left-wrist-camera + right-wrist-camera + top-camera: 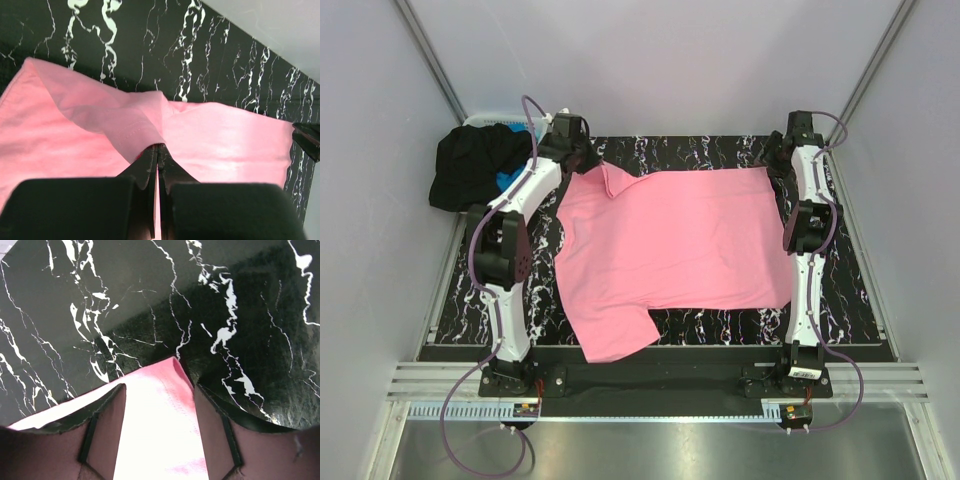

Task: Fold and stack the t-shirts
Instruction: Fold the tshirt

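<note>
The pink t-shirt (680, 245) is judged light, limp and slack. It is best taken by pinching a hem corner, a sleeve seam or a shoulder, where the doubled stitching gives a firmer bite than a single layer. It is likely to sag and drag when lifted.

It is spread nearly flat over the middle of the black marbled counter (720, 150). Its long axis is laid across the counter from left to right. The sleeves are seen at the left end and the straight hem at the right, so the neck end is judged to point left. The far sleeve is turned over onto the body.

That far-left fold is pinched by the left gripper (158, 155), whose jaws are pressed together on the cloth. At the far-right hem corner the right gripper (160, 390) is set with its jaws spread, the corner lying between them ungripped.

A black t-shirt (470, 170) and a blue t-shirt (508, 178) are heaped at a white basket (490, 122), off the counter's far-left corner.
</note>
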{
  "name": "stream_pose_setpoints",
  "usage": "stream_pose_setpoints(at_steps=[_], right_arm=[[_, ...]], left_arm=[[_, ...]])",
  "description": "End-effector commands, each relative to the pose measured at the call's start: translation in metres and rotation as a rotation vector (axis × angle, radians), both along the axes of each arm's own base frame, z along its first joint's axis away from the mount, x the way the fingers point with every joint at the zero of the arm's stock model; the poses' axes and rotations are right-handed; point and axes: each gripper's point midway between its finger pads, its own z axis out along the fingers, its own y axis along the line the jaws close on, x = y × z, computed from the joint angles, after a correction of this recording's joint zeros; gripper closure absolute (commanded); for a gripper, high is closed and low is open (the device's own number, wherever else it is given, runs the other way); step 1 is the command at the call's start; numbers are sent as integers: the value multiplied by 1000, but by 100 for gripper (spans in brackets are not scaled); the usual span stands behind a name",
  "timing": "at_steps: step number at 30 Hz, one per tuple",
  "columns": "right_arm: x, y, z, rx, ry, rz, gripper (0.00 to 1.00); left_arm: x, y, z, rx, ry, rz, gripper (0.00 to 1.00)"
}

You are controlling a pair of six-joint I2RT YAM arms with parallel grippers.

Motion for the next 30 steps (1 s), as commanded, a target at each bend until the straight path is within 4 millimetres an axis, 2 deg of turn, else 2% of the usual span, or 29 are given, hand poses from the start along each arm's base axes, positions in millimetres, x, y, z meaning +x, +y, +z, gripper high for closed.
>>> stream_pose_setpoints(at_steps=[1, 6, 14, 16, 19, 24, 30], right_arm=[[-21, 4, -26, 46, 113, -18, 38], [-34, 2, -34, 31, 172, -23, 68], [-36, -2, -27, 6, 172, -21, 96], [-35, -3, -23, -3, 166, -19, 100], [-34, -5, -15, -19, 149, -12, 100], [-26, -6, 13, -31, 85, 2, 100], [-29, -10, 46, -69, 47, 8, 100]], left_arm=[[-11, -12, 42, -54, -70, -32, 100], [-16, -16, 42, -54, -67, -40, 100], [-19, -16, 50, -51, -83, -41, 100], [-20, -17, 49, -50, -80, -43, 100], [-23, -16, 49, -48, -80, -44, 100], [-27, -15, 50, -46, -77, -41, 100], [-36, -9, 53, -30, -78, -27, 100]])
